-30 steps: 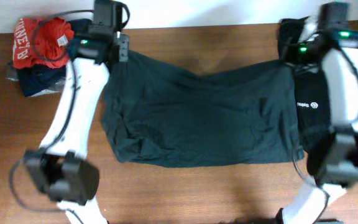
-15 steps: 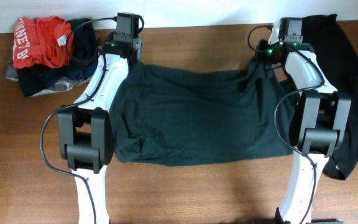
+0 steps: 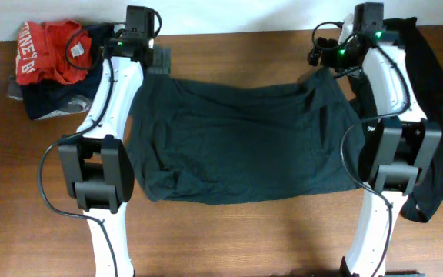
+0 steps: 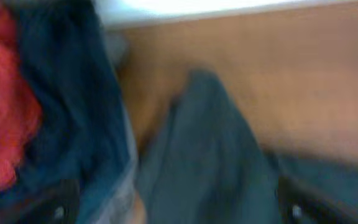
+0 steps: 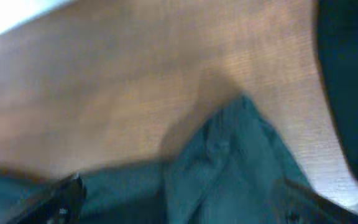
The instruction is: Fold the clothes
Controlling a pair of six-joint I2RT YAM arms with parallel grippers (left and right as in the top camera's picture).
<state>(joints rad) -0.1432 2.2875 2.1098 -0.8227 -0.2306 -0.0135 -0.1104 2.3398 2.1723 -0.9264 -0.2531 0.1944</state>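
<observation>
A dark garment (image 3: 237, 138), one of the clothes, lies spread flat across the middle of the table. My left gripper (image 3: 158, 58) is over its far left corner and my right gripper (image 3: 323, 60) over its far right corner. In the left wrist view, blurred, the left gripper (image 4: 178, 211) is open, its fingertips far apart on either side of the cloth corner (image 4: 210, 143), which rests on the wood. In the right wrist view the right gripper (image 5: 179, 204) is open too, with the other corner (image 5: 229, 155) lying loose between its fingers.
A pile of a red garment (image 3: 52, 48), a navy one (image 3: 52, 94) and a grey one sits at the far left corner. A black garment (image 3: 437, 146) with a small white logo lies under the right arm at the table's right edge. The white wall borders the far edge.
Both grippers have gone from shut to open and let go of the garment's far corners. The corners now rest on the table, and both wrists have moved down toward the table.
</observation>
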